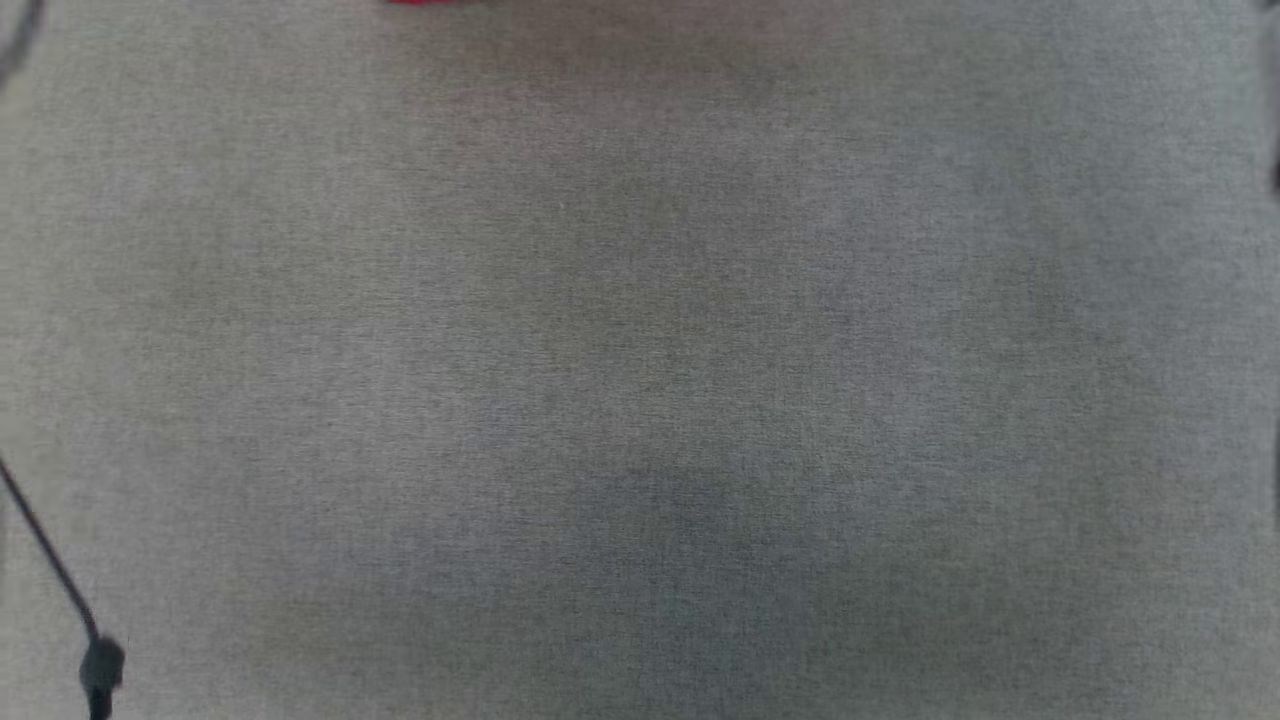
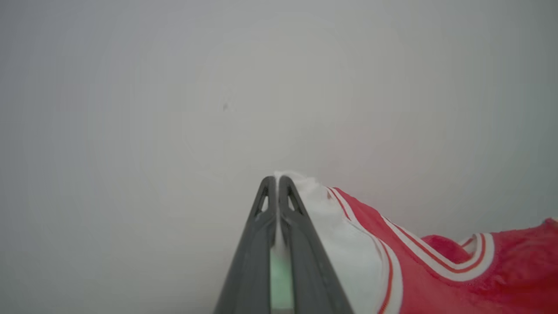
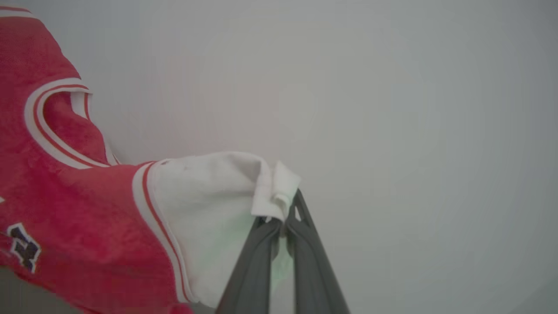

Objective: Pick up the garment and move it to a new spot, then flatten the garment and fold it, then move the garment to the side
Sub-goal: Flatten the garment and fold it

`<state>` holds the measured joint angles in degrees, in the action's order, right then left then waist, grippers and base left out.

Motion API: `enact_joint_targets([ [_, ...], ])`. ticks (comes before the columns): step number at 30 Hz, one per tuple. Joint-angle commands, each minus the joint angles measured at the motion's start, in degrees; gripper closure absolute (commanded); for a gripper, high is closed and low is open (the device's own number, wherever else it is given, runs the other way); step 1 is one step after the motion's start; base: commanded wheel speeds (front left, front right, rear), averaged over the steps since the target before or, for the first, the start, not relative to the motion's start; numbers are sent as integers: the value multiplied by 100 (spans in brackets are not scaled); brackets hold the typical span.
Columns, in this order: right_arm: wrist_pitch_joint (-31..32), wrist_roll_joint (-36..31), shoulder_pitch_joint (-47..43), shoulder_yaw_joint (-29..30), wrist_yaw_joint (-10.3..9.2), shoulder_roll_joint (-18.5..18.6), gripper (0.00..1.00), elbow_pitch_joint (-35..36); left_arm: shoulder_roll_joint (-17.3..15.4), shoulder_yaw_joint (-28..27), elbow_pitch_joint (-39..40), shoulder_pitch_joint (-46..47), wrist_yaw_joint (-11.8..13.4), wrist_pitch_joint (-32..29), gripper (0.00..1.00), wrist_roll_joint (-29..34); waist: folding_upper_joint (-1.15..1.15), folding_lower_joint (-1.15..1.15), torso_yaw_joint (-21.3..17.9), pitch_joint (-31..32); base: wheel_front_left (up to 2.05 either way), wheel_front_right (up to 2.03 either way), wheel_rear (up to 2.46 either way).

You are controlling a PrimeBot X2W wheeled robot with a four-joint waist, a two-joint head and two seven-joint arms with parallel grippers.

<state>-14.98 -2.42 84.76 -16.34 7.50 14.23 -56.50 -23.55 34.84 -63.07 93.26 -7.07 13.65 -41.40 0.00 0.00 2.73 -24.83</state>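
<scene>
So, both pairs of my jaws are clenched, each on one white sleeve of the shirt [image 2: 436, 279]. In the left wrist view the left jaws stand pressed together with the edge of a sleeve [image 2: 344, 235] pinched at their tips. The red body runs off to that view's right. In the right wrist view the right jaws are shut on a bunched fold of the other sleeve [image 3: 205, 196], and the body trails away to that view's left.

I judge this two-point hold is chosen so the body stretches between my grips. That should let me carry the shirt to a new spot and lay it down wide, which makes it easier to flatten and fold. Gripping at the sleeve ends also keeps the neck [image 3: 56, 113] and the lettering [image 3: 22, 246] free of creases from my jaws.

In the head view the shirt is a thin red strip at the top edge, at the far side of the grey surface [image 1: 640, 360]. Whether it hangs clear or drags on the cloth I cannot tell, since the wrist views have a blurred pale ground behind it.

The count is one shirt, two sleeves with one in each grip, one neck opening and one patch of black lettering. A single dark cable [image 1: 45, 560] crosses the lower left of the head view.
</scene>
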Motion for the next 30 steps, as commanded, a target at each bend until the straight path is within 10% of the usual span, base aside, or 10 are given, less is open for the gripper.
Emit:
enact_joint_targets([
  [1,-26,108,-119,-42,-2,-48,100,-122,45,76,-96,-189,-16,-92,100,-12,0,0,39,36,0,0,0],
  [14,765,2090,-1786,-1229,-2,-154,100,-614,-176,675,280,-2322,-39,-2492,100,-1335,0,0,164,590,0,0,0],
  [30,2331,4297,-4148,-3275,-2,2024,100,2754,-1492,1166,2152,-4876,287,-3887,100,-2070,0,0,92,916,0,0,0],
])
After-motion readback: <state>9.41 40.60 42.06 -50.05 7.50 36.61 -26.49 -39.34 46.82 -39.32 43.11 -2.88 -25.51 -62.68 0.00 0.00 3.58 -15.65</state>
